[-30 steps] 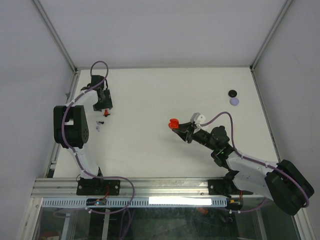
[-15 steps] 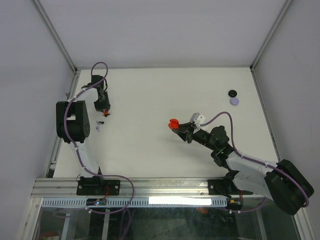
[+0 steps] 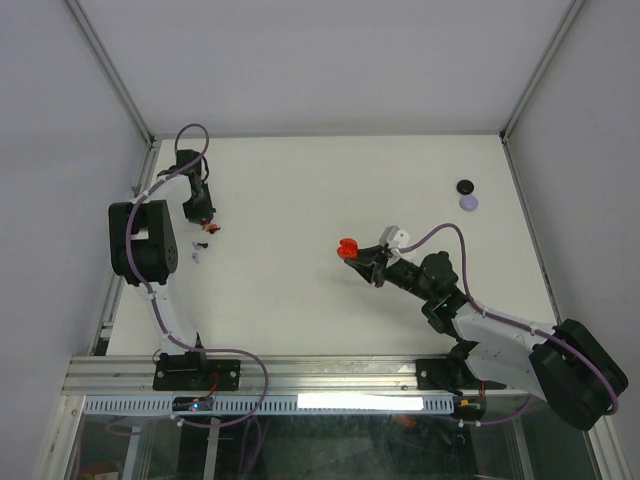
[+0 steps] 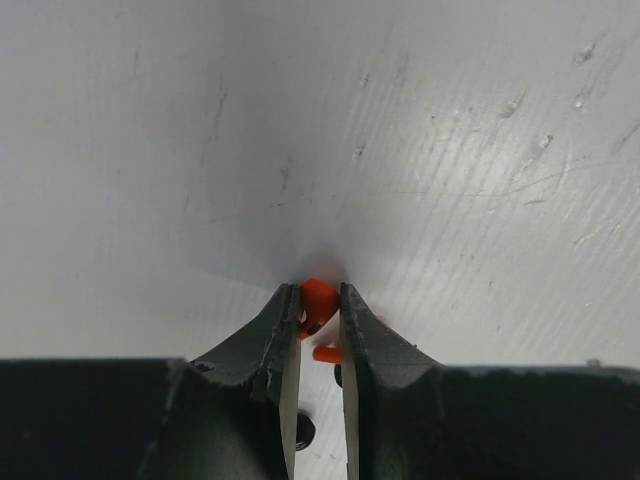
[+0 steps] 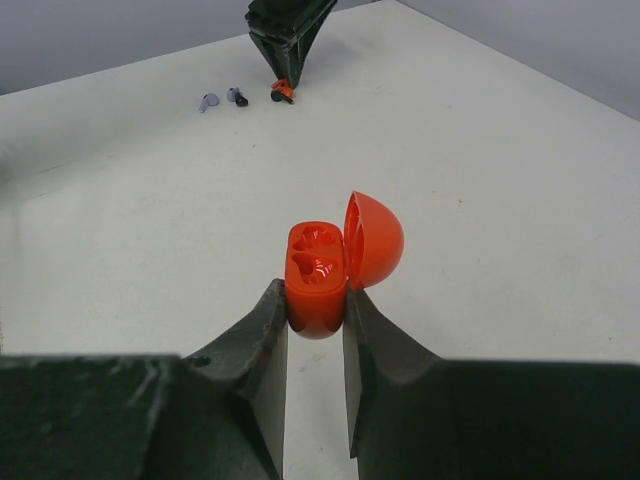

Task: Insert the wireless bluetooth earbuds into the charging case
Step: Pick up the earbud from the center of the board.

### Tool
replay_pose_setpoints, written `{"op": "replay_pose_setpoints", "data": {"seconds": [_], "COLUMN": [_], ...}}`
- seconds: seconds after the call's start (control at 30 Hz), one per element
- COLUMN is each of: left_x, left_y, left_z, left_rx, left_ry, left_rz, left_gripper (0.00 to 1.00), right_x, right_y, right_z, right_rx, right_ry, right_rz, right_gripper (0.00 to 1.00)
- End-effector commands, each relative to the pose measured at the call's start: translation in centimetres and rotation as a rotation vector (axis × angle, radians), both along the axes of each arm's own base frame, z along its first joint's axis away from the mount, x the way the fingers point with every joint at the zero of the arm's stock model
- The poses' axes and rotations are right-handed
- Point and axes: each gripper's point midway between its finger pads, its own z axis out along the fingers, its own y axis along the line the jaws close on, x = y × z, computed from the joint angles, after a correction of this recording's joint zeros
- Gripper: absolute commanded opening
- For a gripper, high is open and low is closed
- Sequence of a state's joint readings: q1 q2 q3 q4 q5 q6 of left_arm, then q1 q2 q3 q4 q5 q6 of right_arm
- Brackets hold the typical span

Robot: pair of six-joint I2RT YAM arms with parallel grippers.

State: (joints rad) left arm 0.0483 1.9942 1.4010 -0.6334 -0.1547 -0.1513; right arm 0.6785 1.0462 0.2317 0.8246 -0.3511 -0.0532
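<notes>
Nearest the arm bases, the right fingers (image 5: 262,335) are clamped on the base of an open red charging case (image 5: 318,270). Its lid is tipped back and nothing shows in its sockets. It sits near the middle of the white counter (image 3: 300,180). Farther off, by the left edge, the left fingers (image 4: 262,335), apart a second ago, have now closed on a red earbud (image 4: 318,300) at the counter surface. A black earbud (image 5: 238,97) and a lavender earbud (image 5: 208,101) lie just beside it. The pickup looks secured, so lifting and carrying it to the case likely comes next. At the far right sit a black round piece (image 3: 465,186) and a lavender round piece (image 3: 468,203), touching or nearly so
</notes>
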Motion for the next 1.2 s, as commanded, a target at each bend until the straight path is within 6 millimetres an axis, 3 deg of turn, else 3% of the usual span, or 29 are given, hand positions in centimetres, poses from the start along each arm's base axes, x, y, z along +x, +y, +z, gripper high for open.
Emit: {"op": "replay_pose_setpoints", "data": {"seconds": [0.0,0.3,0.43,0.67,0.8,0.83,1.17], "left_x": [-0.1,0.9,0.6,-0.5,-1.8,-2.4,-6.8], "left_y": [1.2,-0.7,-2.5,-7.7,-10.8,-11.7,-19.0], "left_z": [1.4,6.1,8.7,14.2,16.5,17.9,22.1], "left_rx": [0.002,-0.093,-0.168,-0.296,-0.374,-0.39,-0.62], "left_ry": [-0.021,-0.199,-0.279,-0.443,-0.522,-0.56,-0.711], "left_rz": [0.043,0.002,-0.034,-0.134,-0.17,-0.186,-0.251], "left_gripper": [0.13,0.07,0.07,0.06,0.06,0.06,0.06], "right_x": [0.5,0.3,0.0,-0.7,-0.9,-0.8,-0.4], "right_y": [0.0,0.3,0.6,1.1,1.5,1.6,2.4], "right_z": [2.9,3.7,4.7,6.3,6.8,6.9,8.4], "right_rx": [0.054,0.078,0.102,0.142,0.157,0.161,0.174], "right_ry": [-0.081,-0.092,-0.108,-0.135,-0.141,-0.145,-0.217], "right_rz": [-0.014,0.002,0.023,0.05,0.056,0.053,0.049], "right_gripper": [0.0,0.0,0.0,0.0,0.0,0.0,0.0]}}
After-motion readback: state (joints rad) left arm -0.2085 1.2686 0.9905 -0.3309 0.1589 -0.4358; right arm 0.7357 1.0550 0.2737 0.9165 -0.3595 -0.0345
